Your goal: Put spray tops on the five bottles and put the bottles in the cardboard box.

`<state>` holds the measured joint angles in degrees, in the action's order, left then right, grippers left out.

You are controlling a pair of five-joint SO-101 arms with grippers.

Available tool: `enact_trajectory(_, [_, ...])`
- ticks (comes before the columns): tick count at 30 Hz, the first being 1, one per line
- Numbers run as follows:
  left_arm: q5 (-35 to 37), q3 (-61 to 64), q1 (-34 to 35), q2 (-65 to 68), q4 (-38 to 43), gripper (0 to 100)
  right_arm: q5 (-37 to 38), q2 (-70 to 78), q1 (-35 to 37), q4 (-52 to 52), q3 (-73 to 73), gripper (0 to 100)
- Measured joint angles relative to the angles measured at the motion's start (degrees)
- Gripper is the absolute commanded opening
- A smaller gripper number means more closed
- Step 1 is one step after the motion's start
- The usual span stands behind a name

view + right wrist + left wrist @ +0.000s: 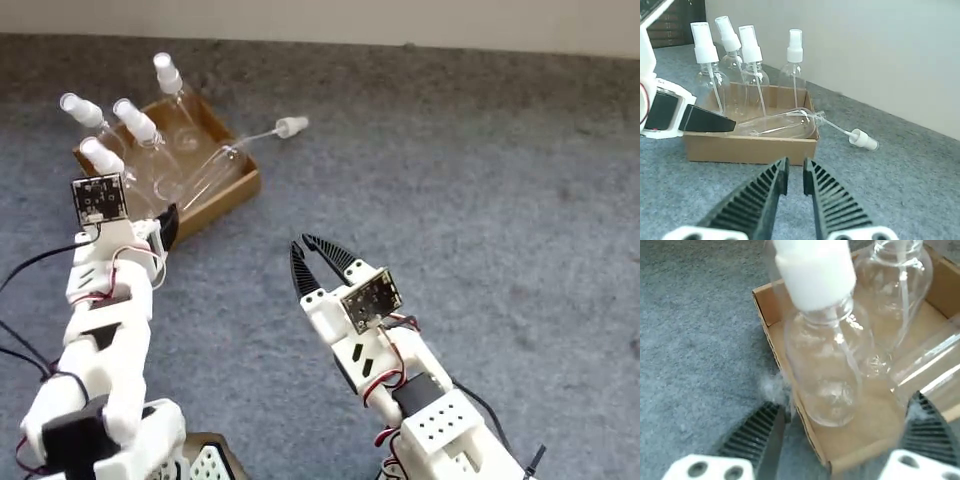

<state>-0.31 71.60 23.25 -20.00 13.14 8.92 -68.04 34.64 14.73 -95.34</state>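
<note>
Grey carpeted surface below, pale wall behind. Saw cardboard box at ten o'clock, with four upright bottles capped inside. Found fifth bottle lying on its side in the box, neck over the rim toward two o'clock, spray top out on the surface, tube reaching into the neck. Found left claw spread wide at the box's seven o'clock corner, gripping nothing. Found right claw near centre, narrowly parted, empty.

A grey, carpet-like worktop carries the open cardboard box at its far left, one white spray top lying just beside it.
</note>
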Motion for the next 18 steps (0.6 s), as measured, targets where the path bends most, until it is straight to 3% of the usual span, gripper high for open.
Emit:
enact_trajectory(10, [-0.79, 0.62, 0.00, -18.29, -24.00, 32, 0.00, 0.00, 0.00, 0.00, 0.00, 4.8])
enact_trajectory(18, [-12.84, 0.62, 0.00, -40.26, -50.81, 32, 0.00, 0.00, 0.00, 0.00, 0.00, 4.8])
